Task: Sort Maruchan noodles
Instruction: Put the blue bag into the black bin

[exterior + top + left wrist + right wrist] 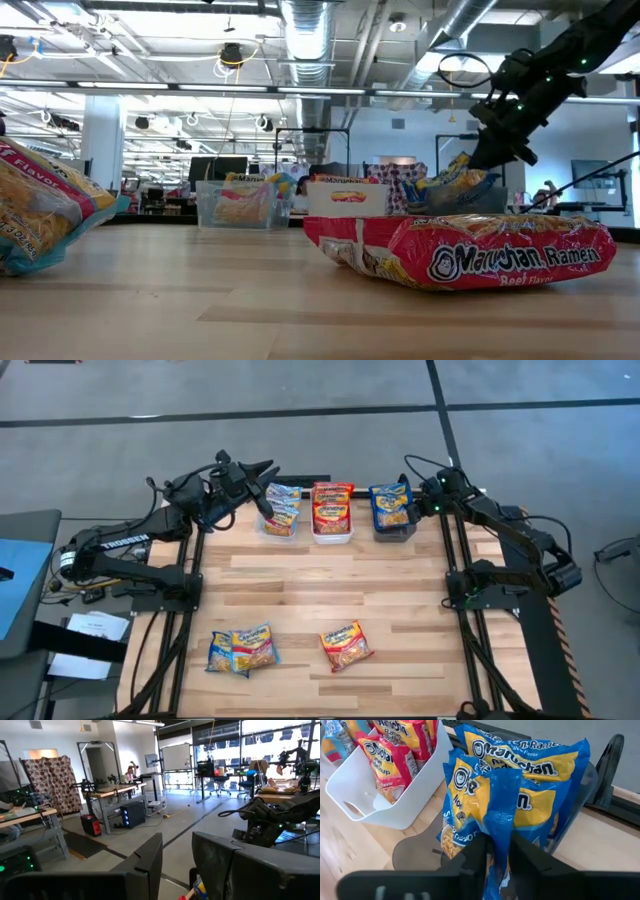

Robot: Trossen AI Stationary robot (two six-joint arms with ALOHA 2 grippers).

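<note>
As each packet is a thin crinkly film wrap around a dry noodle block, the Maruchan noodles (346,645) should handle light, slippery and brittle inside; best taken by a free film edge or end seam, not squeezed across the block.

Item, sorted stock: three bins along the bench's far edge. Clear bin (279,520), toward the far left corner, holds pale-blue packets. White bin (332,532), middle, holds red packets. Grey bin (393,525), toward the far right, holds blue packets (520,785), several standing on end.

Item, unsorted stock: red packet near the middle of the near edge; two packets overlapping (243,650) toward the near left corner.

Item, right gripper (497,852): over the grey bin, fingers close on either side of a blue packet's film edge; whether they clamp it or have let go cannot be told.

Item, left gripper (262,500): high above the bench, fingers (145,865) apart, nothing between them.

Obstructions: bin walls and upright packets crowd the drop zones; the bench's middle lies between the bins and the loose packets.
</note>
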